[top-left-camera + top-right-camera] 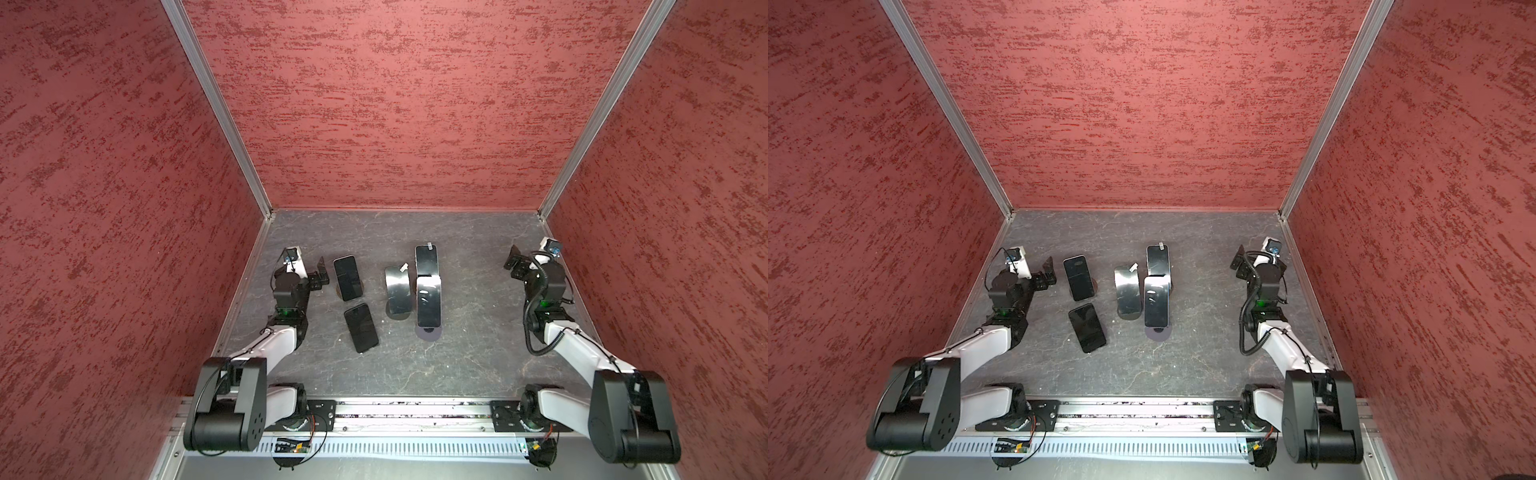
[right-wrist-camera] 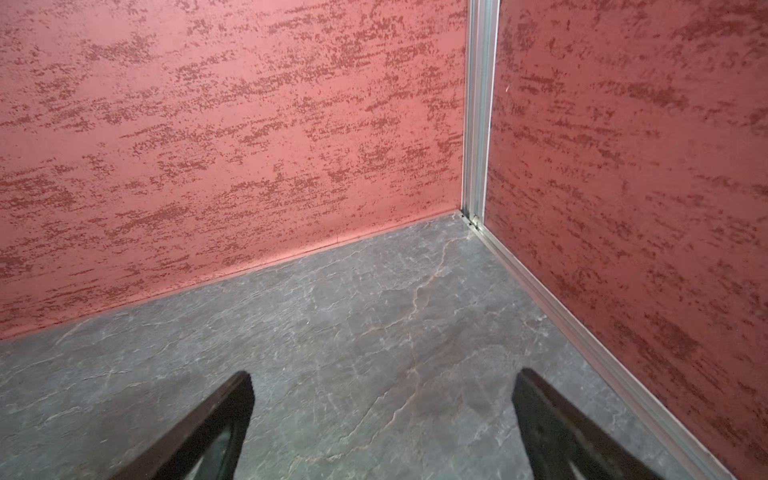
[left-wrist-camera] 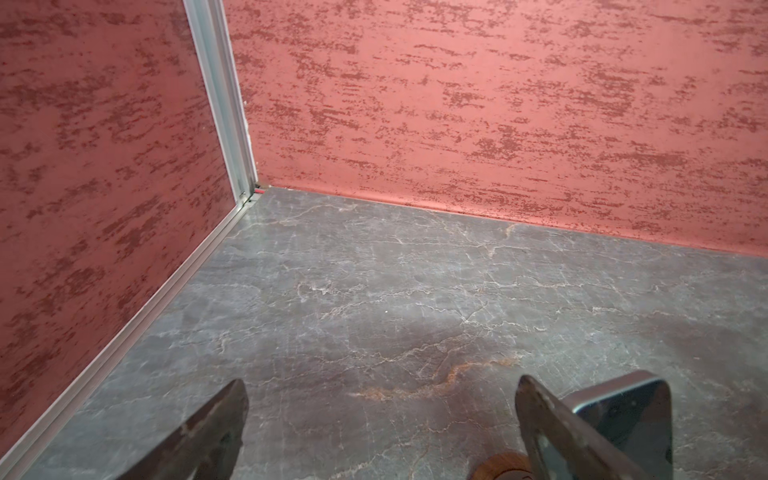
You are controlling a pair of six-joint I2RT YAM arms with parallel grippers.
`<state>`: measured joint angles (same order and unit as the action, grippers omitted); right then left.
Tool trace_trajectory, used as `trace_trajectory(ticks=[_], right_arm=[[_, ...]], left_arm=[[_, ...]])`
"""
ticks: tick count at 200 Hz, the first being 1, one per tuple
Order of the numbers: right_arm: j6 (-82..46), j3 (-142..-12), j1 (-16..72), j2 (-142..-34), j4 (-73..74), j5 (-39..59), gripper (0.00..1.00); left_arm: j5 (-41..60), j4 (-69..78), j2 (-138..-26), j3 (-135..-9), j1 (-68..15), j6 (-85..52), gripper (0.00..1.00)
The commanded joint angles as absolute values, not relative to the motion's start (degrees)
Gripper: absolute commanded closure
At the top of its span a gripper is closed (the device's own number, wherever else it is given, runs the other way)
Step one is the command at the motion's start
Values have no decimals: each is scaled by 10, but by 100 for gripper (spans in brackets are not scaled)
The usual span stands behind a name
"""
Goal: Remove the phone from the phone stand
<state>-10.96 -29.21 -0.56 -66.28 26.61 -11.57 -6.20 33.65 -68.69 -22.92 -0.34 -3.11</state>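
Note:
Several dark phones are on the grey table. One phone (image 1: pixel 347 277) (image 1: pixel 1079 277) leans on a phone stand with a round brown base (image 3: pixel 503 467), just right of my open left gripper (image 1: pixel 321 274) (image 1: pixel 1048 272) (image 3: pixel 382 382). In the left wrist view that phone's corner (image 3: pixel 623 411) shows beside one finger, outside the jaws. Another phone (image 1: pixel 428 303) (image 1: pixel 1156 303) stands propped on a stand with a dark round foot (image 1: pixel 430 333) mid-table. My right gripper (image 1: pixel 514 262) (image 1: pixel 1239 261) (image 2: pixel 384 374) hangs open by the right wall, far from every phone.
A phone (image 1: pixel 360 328) lies flat near the left arm. A glossy propped phone (image 1: pixel 398 293) and a further one (image 1: pixel 427 258) stand near the middle. Red walls (image 1: pixel 395 104) close in three sides; a metal rail (image 1: pixel 415 409) runs along the front.

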Motion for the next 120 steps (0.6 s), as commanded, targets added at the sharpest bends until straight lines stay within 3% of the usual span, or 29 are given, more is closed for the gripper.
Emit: trace_trajectory(ticks=[1,49,120], right_arm=[[-164,-319,10,-629,93,-123,1],[-252,-382,39,-592,-62,-130,1],[-291,-503,156,-649,-218,-150,1]], left_arm=[[-82,176,-638,-266,-5,-86,0],[-68,-17,-524,-305,-18,-149,0],[8,-167,-441,-349,-84,-215,1]])
